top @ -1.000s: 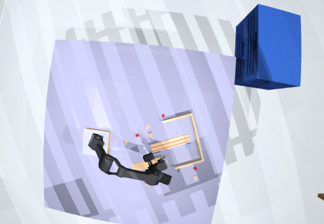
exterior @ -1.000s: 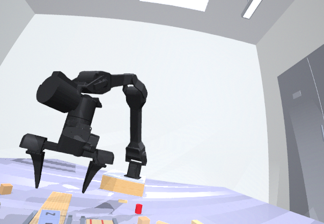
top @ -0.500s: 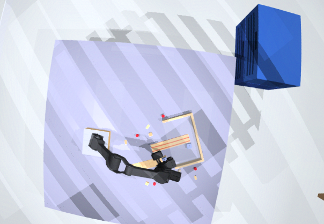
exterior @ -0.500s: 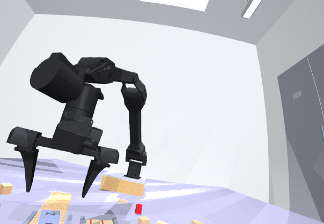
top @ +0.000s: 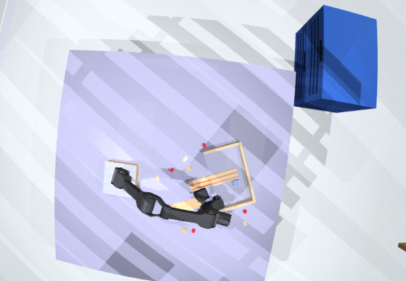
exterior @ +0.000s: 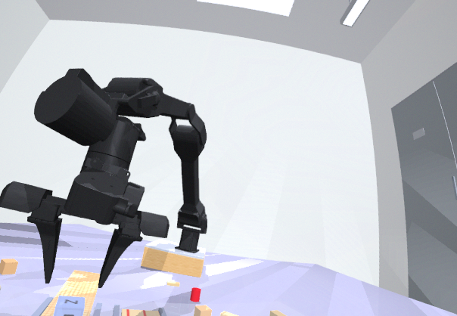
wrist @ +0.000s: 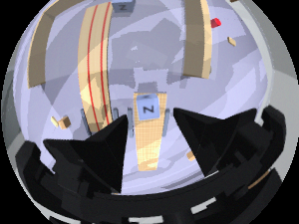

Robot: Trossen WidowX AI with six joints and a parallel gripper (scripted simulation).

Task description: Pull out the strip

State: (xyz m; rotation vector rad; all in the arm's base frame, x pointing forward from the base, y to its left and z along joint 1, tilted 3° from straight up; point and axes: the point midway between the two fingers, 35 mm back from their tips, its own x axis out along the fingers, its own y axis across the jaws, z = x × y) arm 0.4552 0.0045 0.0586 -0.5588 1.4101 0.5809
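A light blue cube (wrist: 149,110) (exterior: 72,305) marked Z sits on a plain wooden strip (wrist: 149,147) (top: 183,205) (exterior: 81,275) that lies mostly outside the wooden frame (top: 247,171) (wrist: 196,29). My gripper (wrist: 150,114) (top: 209,197) (exterior: 73,283) is open, low over this strip. Its fingers stand on either side of the strip with the cube just ahead of the tips, not touching it. A second strip (top: 212,179) (wrist: 96,55) with red lines lies inside the frame. Another blue marked cube (top: 236,183) lies beside it.
Small red cylinders (top: 172,169) (exterior: 195,294) and small wooden blocks (top: 188,169) (exterior: 8,265) are scattered around the frame. The arm's base stands on a wooden block (exterior: 172,261). A large blue cabinet (top: 336,60) stands beyond the mat's far right corner.
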